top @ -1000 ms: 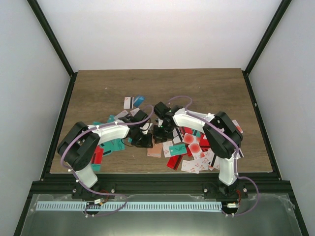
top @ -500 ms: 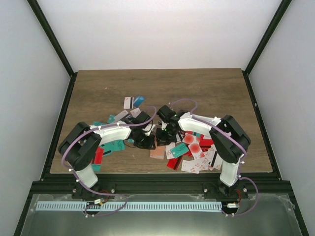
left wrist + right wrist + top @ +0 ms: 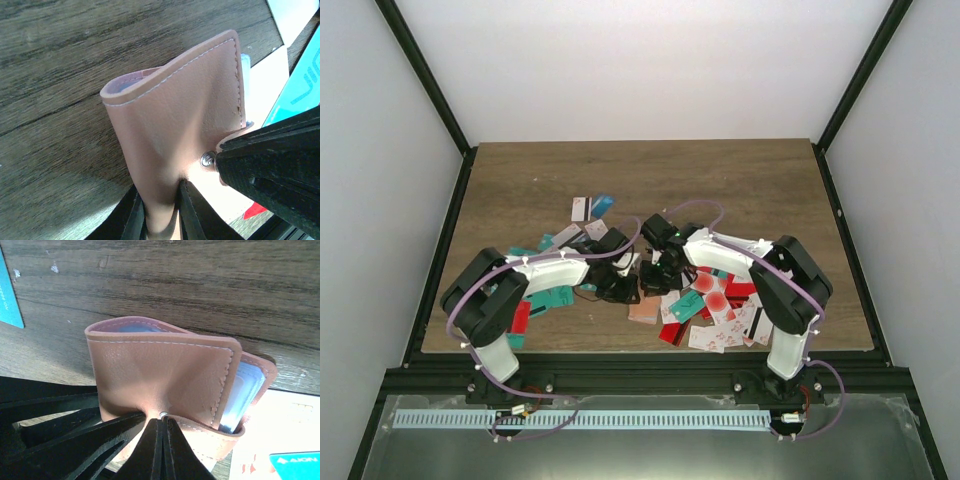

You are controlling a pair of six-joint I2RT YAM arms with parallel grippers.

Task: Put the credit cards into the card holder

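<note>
The salmon-pink card holder (image 3: 175, 100) hangs folded just above the wood, between both grippers. My left gripper (image 3: 159, 194) is shut on its lower fold. My right gripper (image 3: 161, 420) is shut, its tips pinching the flap right at the metal snap (image 3: 206, 160). Clear inner sleeves (image 3: 245, 390) show at the holder's open end (image 3: 160, 365). In the top view the two grippers meet at mid-table, left (image 3: 618, 285) and right (image 3: 663, 268), with the holder (image 3: 642, 312) below them. Credit cards (image 3: 715, 300) lie scattered under and beside the right arm.
More cards lie by the left arm (image 3: 545, 295) and further back (image 3: 592, 207). A teal card (image 3: 9, 295) and a white card (image 3: 265, 85) lie close to the holder. Black frame posts and white walls border the table (image 3: 650, 170).
Both grippers and the card holder have shifted slightly right. The right arm's elbow has swung outward to the right.
</note>
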